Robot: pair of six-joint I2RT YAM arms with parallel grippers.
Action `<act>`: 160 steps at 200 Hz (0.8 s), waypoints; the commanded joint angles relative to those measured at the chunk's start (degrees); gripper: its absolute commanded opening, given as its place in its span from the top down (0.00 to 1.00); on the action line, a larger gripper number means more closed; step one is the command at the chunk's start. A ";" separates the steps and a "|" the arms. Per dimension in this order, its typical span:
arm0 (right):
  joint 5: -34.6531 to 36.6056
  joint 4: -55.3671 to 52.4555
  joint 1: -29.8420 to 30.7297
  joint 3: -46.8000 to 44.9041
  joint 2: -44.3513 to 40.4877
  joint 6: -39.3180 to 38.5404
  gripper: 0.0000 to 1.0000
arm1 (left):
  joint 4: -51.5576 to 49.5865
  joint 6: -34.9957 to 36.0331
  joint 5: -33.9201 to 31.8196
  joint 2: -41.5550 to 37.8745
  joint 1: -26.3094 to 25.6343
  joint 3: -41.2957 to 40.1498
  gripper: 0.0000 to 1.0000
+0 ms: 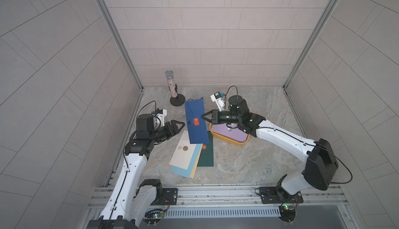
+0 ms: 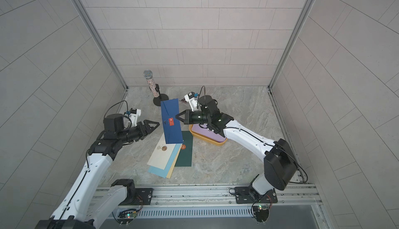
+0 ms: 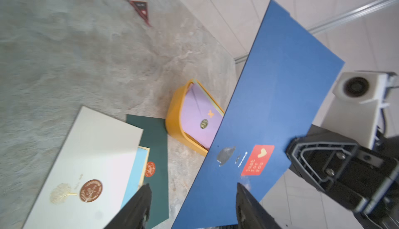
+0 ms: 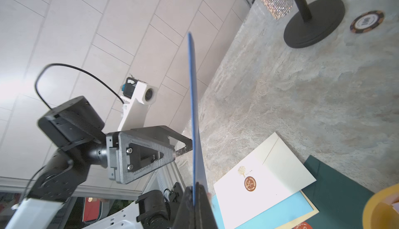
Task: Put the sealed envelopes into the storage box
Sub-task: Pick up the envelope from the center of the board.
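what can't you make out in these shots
Whatever lies under the lilac envelope in the storage box: covered by it.
Print on the red sticker of the navy envelope: blurred, left wrist view.
Most of the pale yellow envelope: only an edge shows, both top views.

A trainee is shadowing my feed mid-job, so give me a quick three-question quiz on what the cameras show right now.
1. Multiple choice: which envelope does the right end effector grip in the air?
A. navy envelope
B. pink envelope
C. red envelope
2. True or false: the storage box holds nothing yet.
3. Fill in: on the table, the top envelope of the pile is ____ in colour.

Key:
1. A.
2. False: a lilac envelope already lies in it.
3. Cream: the cream envelope covers the ones beneath.
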 commanded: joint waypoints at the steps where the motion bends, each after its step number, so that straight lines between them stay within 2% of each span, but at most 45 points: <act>1: -7.97 0.60 -1.13 -1.51 -2.91 1.25 1.00 | 6.02 -0.07 9.35 -2.04 -0.47 -0.44 0.33; 20: -9.99 0.95 -1.60 -1.93 -4.58 2.75 1.00 | 13.02 -4.40 12.20 -3.36 -2.37 -1.69 0.33; 36: -12.02 3.54 -1.59 -2.44 -4.78 5.06 1.00 | 17.53 -7.34 11.63 -4.11 -5.05 -2.84 0.33; 65: -14.87 9.76 -1.76 -3.41 -4.81 10.12 1.00 | 17.79 -7.01 10.51 -6.14 -7.29 -3.25 0.36; 105: -15.95 10.47 -2.35 -3.92 -4.81 10.53 1.00 | 17.68 -6.98 10.41 -7.07 -7.36 -3.64 0.43; 141: -16.26 10.45 -3.17 -4.85 -4.99 10.26 1.00 | 17.64 -7.27 10.17 -8.12 -7.37 -3.76 0.64; 160: -16.50 10.10 -3.16 -4.83 -4.99 9.96 1.00 | 17.59 -7.47 9.05 -8.33 -7.34 -3.86 0.86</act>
